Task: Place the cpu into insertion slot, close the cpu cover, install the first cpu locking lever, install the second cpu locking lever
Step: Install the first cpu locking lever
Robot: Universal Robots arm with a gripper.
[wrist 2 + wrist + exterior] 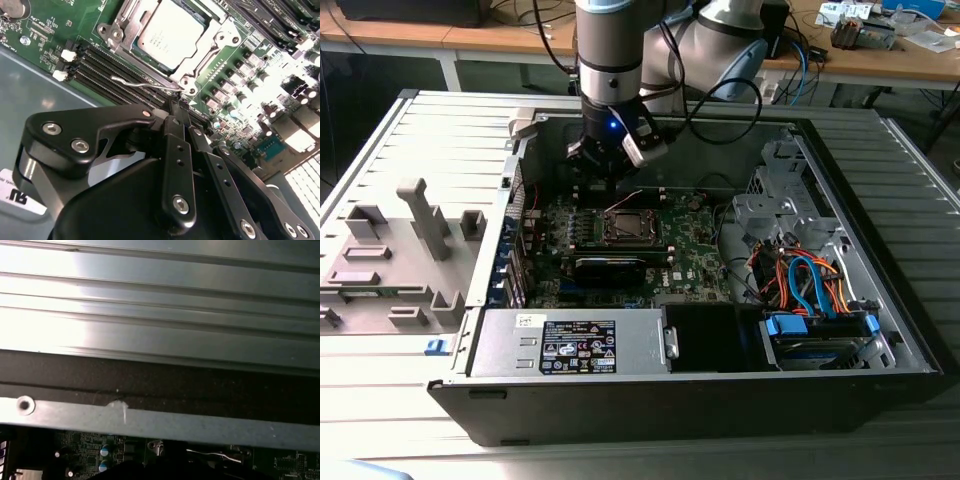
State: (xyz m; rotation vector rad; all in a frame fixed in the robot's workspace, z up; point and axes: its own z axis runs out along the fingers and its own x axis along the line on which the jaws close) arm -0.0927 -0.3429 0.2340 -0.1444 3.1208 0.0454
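The cpu [170, 32] lies flat in the insertion slot [628, 226], its silver-grey top facing up. Around it sits the silver cpu cover [127, 25], lying down over the chip's edges. A thin wire locking lever [142, 84] stands raised from the socket's corner, its free end out over the memory slots; it also appears in the first wrist view [215, 455]. My gripper [176, 104] has its black fingers shut together, the tips right at the lever's end by the socket's corner. I cannot tell whether they pinch it. In the exterior view the gripper [603, 170] hangs just behind the socket.
The motherboard lies in an open computer case [880, 300]. A black graphics card [610, 266] sits in front of the socket, a power supply [575, 345] at the front, and a drive cage with coloured cables [810, 285] on the exterior view's right. A grey fixture [410, 250] stands outside on the exterior view's left.
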